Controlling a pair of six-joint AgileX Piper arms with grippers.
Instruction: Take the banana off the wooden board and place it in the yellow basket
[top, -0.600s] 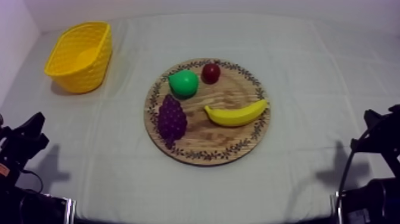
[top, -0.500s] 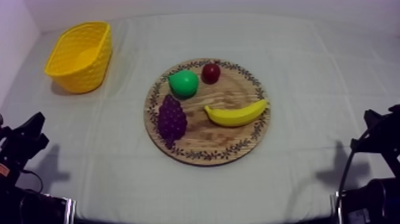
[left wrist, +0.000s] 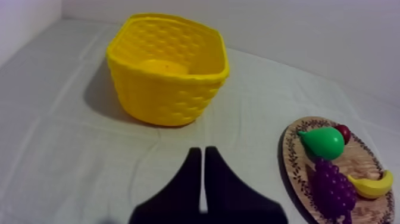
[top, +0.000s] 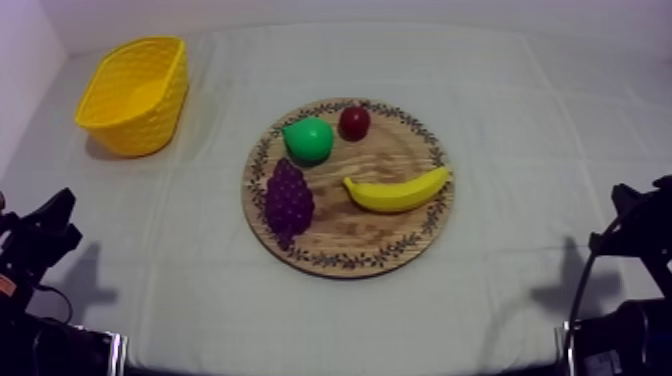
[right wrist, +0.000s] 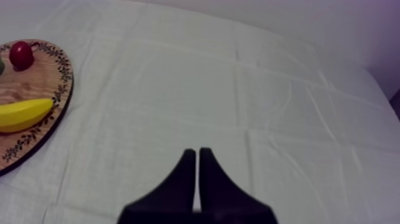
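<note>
The banana (top: 397, 190) lies on the right half of the wooden board (top: 390, 150) at frame centre, well apart from the left tool (left wrist: 202, 154) and right tool (right wrist: 197, 154). It is yellow and curved. Each tool's fingers are pressed together in a narrow wedge, holding nothing, above the surface (top: 520, 120). The yellow basket (top: 135, 95) sits at upper left.

Two black robot arms sit low at the edges of the top view. The left arm (top: 38, 235) occupies the lower left corner and the right arm (top: 632, 228) the lower right corner. In its own wrist view, the left gripper (left wrist: 199, 150) has its two black fingers pressed together as a narrow wedge, gripping nothing. The right gripper (right wrist: 197, 151) looks the same, with fingers together and empty.
</note>
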